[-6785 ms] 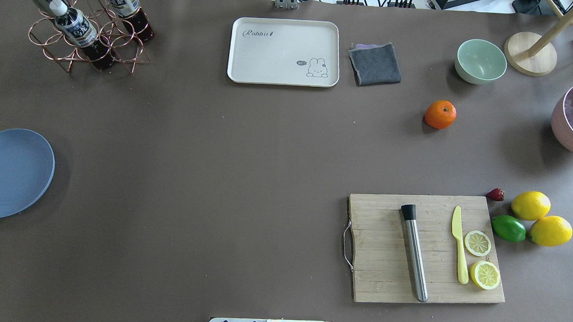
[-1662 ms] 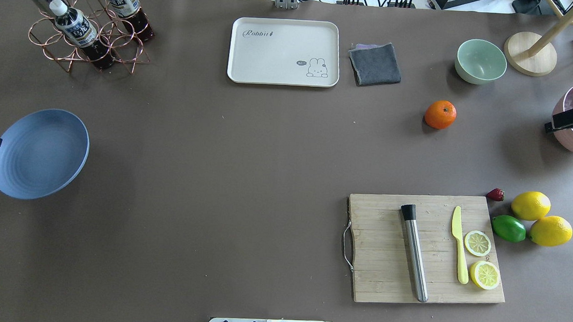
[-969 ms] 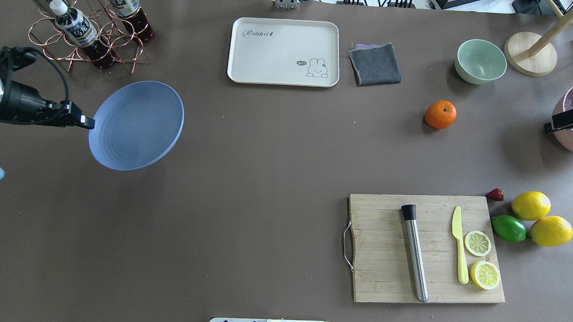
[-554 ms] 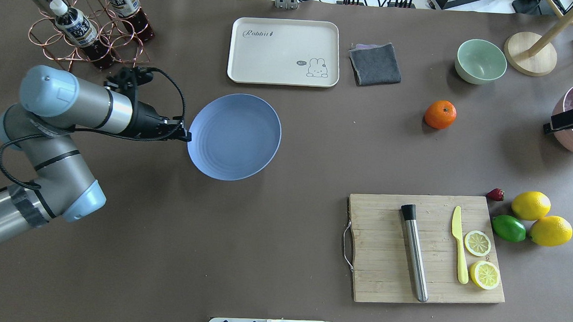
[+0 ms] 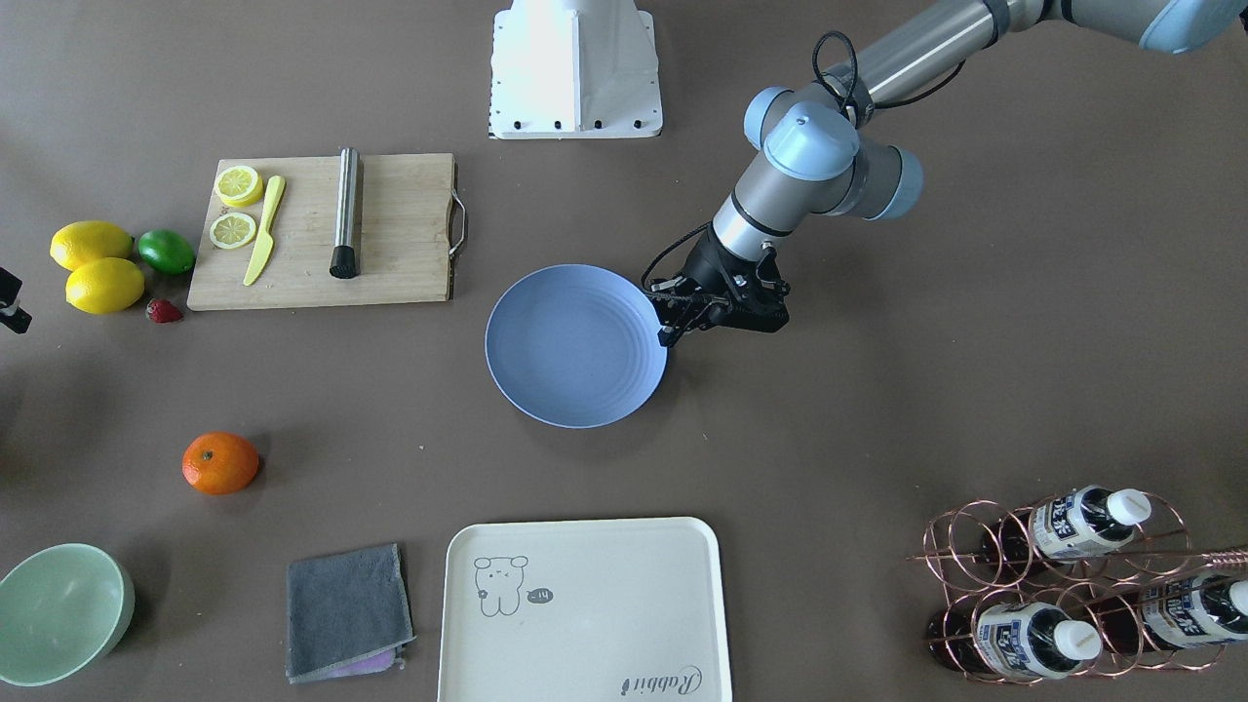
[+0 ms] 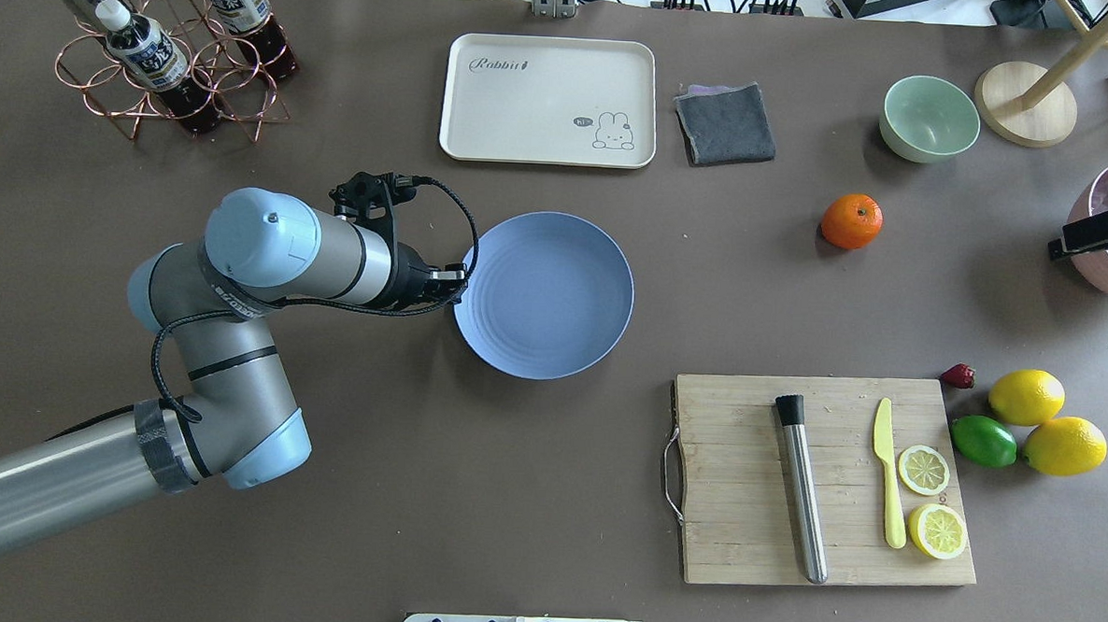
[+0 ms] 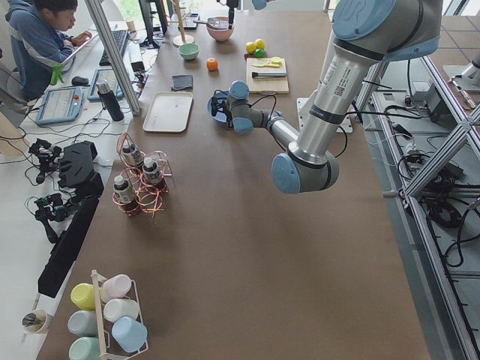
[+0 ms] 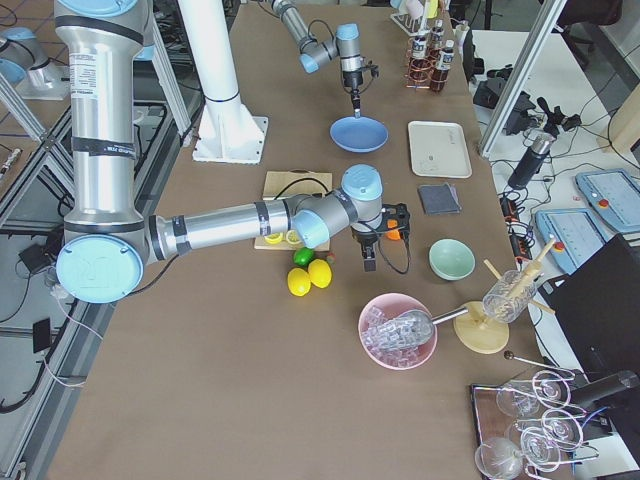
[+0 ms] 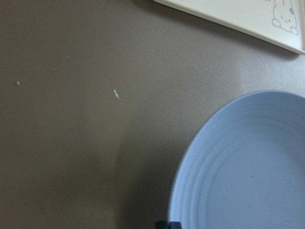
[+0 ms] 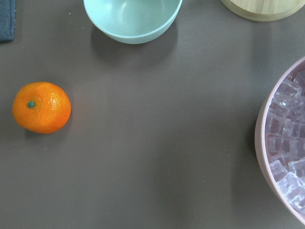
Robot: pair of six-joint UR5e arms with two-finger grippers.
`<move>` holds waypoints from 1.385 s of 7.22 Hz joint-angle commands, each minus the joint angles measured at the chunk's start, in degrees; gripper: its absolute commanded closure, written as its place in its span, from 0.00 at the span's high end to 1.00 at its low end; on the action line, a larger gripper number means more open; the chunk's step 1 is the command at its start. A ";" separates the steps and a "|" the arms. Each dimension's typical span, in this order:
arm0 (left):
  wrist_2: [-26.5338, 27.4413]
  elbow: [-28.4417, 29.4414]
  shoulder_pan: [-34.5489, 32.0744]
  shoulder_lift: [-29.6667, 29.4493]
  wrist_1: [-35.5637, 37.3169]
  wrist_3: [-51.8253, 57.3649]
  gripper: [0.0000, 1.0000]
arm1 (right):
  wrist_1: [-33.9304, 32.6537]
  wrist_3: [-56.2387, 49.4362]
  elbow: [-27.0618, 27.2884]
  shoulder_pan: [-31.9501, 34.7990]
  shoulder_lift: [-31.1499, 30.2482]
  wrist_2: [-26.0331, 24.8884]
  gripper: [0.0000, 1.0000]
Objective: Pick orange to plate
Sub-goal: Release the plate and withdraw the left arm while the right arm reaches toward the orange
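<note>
Overhead exterior: the left gripper (image 6: pixel 459 283) is clamped on the rim of the round, ringed light-blue plate (image 6: pixel 554 302); the dimpled orange (image 6: pixel 851 221) lies on the tabletop (image 6: pixel 510 459) well apart, nearer the right gripper (image 6: pixel 1064 245), which is open and empty.

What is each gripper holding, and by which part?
The left gripper pinches the plate by its rim. The right gripper holds nothing; the orange lies free on the table.

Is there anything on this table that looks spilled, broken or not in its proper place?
Nothing looks spilled or broken. Two small things: a strawberry lies loose on the table beside the cutting board, and the grey cloth sits askew.
</note>
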 commanded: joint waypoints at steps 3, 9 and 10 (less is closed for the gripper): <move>1.50 -0.91 0.67 0.45 0.75 0.70 0.98 | 0.00 0.00 -0.02 -0.48 0.18 -0.06 1.00; -23.60 -13.49 -28.55 27.39 6.20 36.92 0.98 | -8.59 12.37 -4.22 -11.45 14.47 -7.78 0.99; -27.29 -12.35 -33.47 29.61 6.46 43.52 0.98 | -8.53 13.61 -7.80 -12.78 17.29 -9.27 0.99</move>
